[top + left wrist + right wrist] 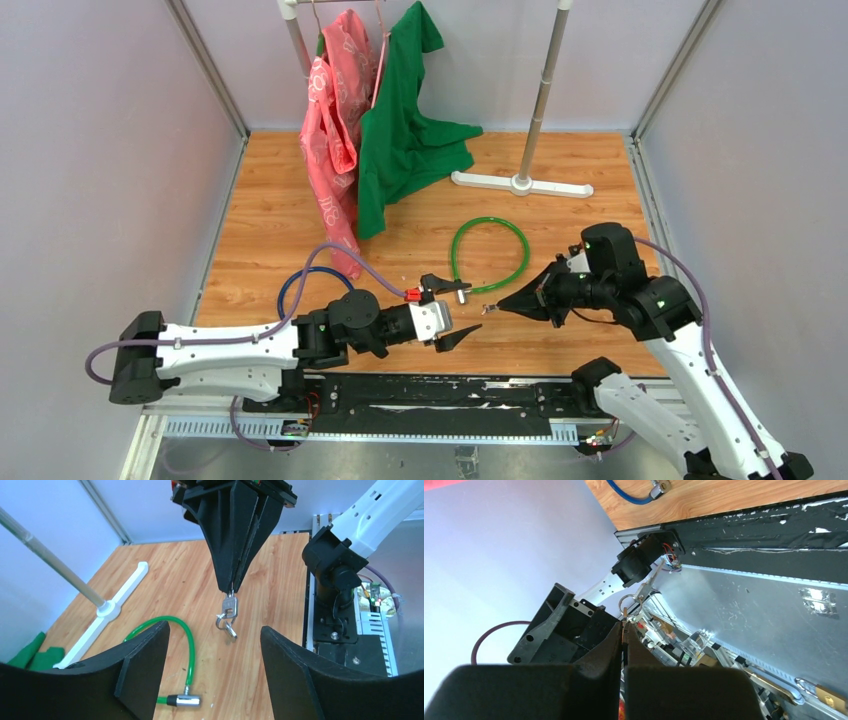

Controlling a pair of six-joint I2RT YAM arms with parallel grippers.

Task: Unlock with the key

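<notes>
A green cable lock point(490, 255) lies looped on the wooden table, its silver lock head point(456, 291) at the near left end. In the left wrist view the green cable point(190, 645) curves down to the lock head point(184, 700) by my left finger. My left gripper point(452, 311) is open well above the table and the lock head, with nothing between its fingers point(145, 672). My right gripper point(500, 306) is shut on a small silver key point(229, 606), with the key ring point(226, 625) hanging below it. The key point(624, 614) pokes out past the shut fingertips, facing the left gripper.
A blue cable lock point(300, 285) lies at the left near the left arm. A clothes rack with a white base point(520, 184) stands at the back, with a red garment point(335, 110) and a green garment point(405, 130) hanging down to the table.
</notes>
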